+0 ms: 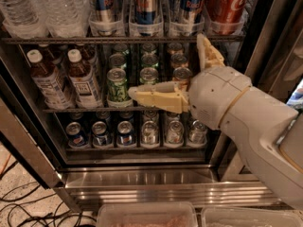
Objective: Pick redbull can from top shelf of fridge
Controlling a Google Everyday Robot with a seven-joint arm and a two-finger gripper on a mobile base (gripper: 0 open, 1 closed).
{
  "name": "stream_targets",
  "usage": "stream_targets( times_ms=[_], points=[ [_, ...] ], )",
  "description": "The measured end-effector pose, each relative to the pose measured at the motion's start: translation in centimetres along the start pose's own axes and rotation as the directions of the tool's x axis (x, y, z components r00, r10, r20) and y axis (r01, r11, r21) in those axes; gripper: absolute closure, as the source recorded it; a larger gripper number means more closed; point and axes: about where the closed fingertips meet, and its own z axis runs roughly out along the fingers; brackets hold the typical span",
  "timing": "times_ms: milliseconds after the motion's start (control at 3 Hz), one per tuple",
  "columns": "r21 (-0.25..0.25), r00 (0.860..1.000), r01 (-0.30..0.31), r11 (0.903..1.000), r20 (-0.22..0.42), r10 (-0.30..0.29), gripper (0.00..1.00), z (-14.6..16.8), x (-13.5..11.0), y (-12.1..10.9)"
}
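The fridge (142, 183) fills the frame, its stainless-steel base seen along the bottom and its dark interior divided by wire racks. The white arm (255, 126) is seen entering from the lower right. The gripper (166, 64) is located at the centre of the frame, in front of the middle rack; its jaws are spread wide and nothing is held, one cream finger (156, 97) being directed left and the other (208, 55) upward. The top shelf (71, 40) is seen spanning the upper part of the frame. On it, three slim blue-and-silver cans are stood in clear guides; the redbull can (189, 4) at the right of these is found upper centre, just above the upward finger's tip and apart from it. A Coca-Cola can (226, 6) is placed just beside it, and water bottles (47, 8) are placed at the upper left. Labelled bottles (83, 79) and green cans (117, 86) are held on the middle rack.
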Motion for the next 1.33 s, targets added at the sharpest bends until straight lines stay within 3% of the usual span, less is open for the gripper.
stream_targets(
  times_ms=[667, 1000, 1333],
  points=[
    [0.003, 1.000, -0.009, 1.0000, 0.021, 0.009, 0.00, 0.00, 0.37, -0.22],
    [0.060, 0.996, -0.078, 0.9952, -0.038, 0.080, 0.00, 0.33, 0.43, -0.73],
    [0.062, 0.991, -0.126, 0.9901, -0.038, 0.129, 0.00, 0.50, 0.00, -0.50]
  ],
)
